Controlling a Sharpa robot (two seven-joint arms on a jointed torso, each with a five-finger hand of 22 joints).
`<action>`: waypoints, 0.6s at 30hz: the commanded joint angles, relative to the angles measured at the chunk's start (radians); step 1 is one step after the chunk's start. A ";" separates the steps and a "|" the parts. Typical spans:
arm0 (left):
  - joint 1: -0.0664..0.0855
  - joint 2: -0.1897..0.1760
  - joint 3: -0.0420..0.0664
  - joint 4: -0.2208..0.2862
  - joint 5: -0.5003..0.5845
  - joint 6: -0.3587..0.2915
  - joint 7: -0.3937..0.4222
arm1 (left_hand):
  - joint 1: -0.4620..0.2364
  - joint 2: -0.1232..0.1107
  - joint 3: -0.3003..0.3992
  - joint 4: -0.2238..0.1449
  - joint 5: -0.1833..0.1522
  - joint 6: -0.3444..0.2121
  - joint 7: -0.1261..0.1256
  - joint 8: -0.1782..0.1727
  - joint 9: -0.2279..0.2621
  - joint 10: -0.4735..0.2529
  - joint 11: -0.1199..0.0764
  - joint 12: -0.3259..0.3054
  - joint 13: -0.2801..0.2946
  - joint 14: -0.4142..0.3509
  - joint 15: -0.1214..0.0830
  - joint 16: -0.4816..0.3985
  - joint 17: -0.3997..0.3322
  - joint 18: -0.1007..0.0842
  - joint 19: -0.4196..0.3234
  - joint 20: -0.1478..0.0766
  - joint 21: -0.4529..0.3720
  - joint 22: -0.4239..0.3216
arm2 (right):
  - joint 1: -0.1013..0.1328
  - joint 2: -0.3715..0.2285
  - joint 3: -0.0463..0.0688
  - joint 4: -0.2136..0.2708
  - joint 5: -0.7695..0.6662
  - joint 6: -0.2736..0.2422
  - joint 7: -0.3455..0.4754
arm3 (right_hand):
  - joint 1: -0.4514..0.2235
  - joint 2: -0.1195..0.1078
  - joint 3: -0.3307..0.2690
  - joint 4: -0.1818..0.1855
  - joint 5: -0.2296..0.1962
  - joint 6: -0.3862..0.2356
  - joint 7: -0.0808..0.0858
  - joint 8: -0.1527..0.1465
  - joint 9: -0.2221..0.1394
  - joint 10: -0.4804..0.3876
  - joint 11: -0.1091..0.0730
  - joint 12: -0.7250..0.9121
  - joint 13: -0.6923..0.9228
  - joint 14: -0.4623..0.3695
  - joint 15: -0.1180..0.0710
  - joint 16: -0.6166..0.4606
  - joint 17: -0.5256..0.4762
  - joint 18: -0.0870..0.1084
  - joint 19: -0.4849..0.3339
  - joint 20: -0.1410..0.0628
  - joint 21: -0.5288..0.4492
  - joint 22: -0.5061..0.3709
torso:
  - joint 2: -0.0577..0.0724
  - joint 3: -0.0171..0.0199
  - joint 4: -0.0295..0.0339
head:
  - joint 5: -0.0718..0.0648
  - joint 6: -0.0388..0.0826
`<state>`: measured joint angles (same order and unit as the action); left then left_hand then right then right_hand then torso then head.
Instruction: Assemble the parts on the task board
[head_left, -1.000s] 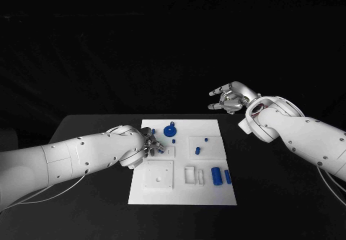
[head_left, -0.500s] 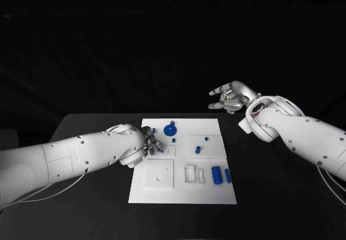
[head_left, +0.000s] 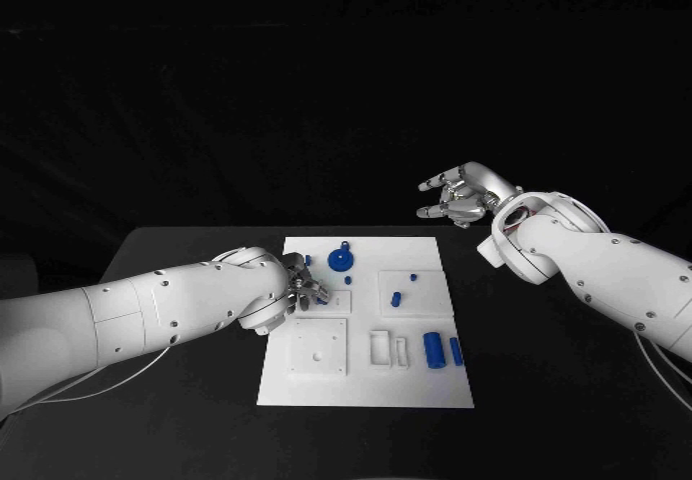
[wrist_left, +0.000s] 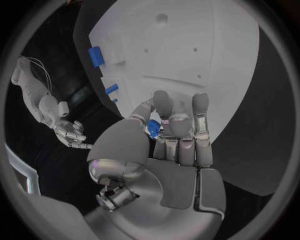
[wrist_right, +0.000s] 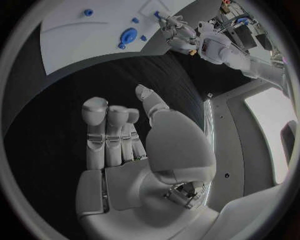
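On the black table (head_left: 188, 400) lies the white task board (head_left: 368, 385), bearing no readable writing, with blue parts on it such as a round part (head_left: 339, 263) at its far edge. Over the board's left edge, the left hand (head_left: 300, 292) pinches a small blue part (wrist_left: 152, 127). Beyond the table's far right corner, against dark surroundings, the right hand (head_left: 462, 196) hangs empty, fingers apart.

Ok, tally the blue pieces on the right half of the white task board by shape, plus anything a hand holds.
small blue pegs: 2
long blue cylinders: 2
small blue piece pinched in the left hand: 1
Total: 5
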<state>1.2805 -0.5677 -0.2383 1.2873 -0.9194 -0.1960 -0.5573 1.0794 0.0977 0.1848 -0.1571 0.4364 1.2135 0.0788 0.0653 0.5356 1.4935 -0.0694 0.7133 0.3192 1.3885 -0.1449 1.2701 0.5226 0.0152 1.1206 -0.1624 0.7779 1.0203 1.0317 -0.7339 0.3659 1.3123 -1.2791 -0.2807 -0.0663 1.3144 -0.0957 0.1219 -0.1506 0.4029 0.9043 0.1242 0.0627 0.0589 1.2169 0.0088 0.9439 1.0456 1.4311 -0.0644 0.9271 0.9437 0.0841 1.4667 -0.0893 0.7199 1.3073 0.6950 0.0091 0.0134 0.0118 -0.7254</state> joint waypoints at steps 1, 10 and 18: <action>-0.003 0.001 -0.002 0.000 -0.003 0.027 -0.008 | 0.016 0.016 0.005 -0.002 0.002 0.216 -0.146 0.007 0.478 0.020 -0.033 -0.001 -0.001 -0.001 -0.008 -0.004 -0.002 -0.007 0.008 -0.002 -0.006 0.001 | -0.001 0.002 0.001 0.000 0.000 0.011 0.010 | -0.009 -0.002 -0.001 -0.007 0.006 0.008 -0.001 -0.005 -0.001 -0.002 -0.004 0.004 0.001 0.001 -0.004 -0.001 0.001 0.017 0.050 0.003 0.001 0.088 | 0.000 0.0002 0.0001 | 0.000 0.000; -0.003 0.005 -0.002 -0.007 -0.008 0.033 -0.008 | 0.015 0.017 0.004 -0.002 0.001 0.215 -0.145 0.007 0.477 0.020 -0.033 -0.002 -0.001 -0.001 -0.008 -0.005 -0.003 -0.007 0.010 -0.002 -0.012 0.007 | -0.002 0.003 0.001 -0.001 0.000 0.012 0.010 | -0.009 -0.002 -0.001 -0.007 0.006 0.008 -0.001 -0.005 -0.001 -0.002 -0.004 0.004 0.001 0.001 -0.004 -0.001 0.001 0.017 0.050 0.003 0.001 0.088 | 0.000 0.0007 -0.0003 | 0.001 0.000; -0.005 0.014 -0.002 -0.014 -0.014 0.053 -0.009 | 0.015 0.014 0.001 -0.002 -0.005 0.215 -0.145 0.007 0.475 0.021 -0.032 -0.003 -0.002 -0.002 -0.007 -0.006 -0.006 -0.008 0.012 -0.002 -0.018 0.013 | -0.003 0.004 0.001 -0.002 0.000 0.013 0.010 | -0.009 -0.002 -0.001 -0.007 0.006 0.008 -0.001 -0.005 -0.001 -0.002 -0.004 0.004 0.001 0.001 -0.004 -0.001 0.001 0.017 0.050 0.003 0.001 0.088 | 0.001 0.0008 -0.0007 | 0.001 -0.003</action>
<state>1.2805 -0.5580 -0.2377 1.2727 -0.9258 -0.1797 -0.5583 1.0794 0.0977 0.1811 -0.1562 0.4323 1.2135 0.0788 0.0687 0.6254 1.4936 -0.0694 0.7133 0.3191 1.3882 -0.1453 1.2701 0.5166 0.0152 1.1247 -0.1656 0.7646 1.0324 1.0295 -0.7318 0.3659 1.3106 -1.2791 -0.2793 -0.0658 1.3145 -0.0957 0.1219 -0.1506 0.4029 0.9043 0.1242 0.0627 0.0589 1.2169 0.0088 0.9439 1.0455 1.4310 -0.0644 0.9271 0.9435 0.0841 1.4667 -0.0893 0.7200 1.3081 0.6954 0.0097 0.0127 0.0128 -0.7270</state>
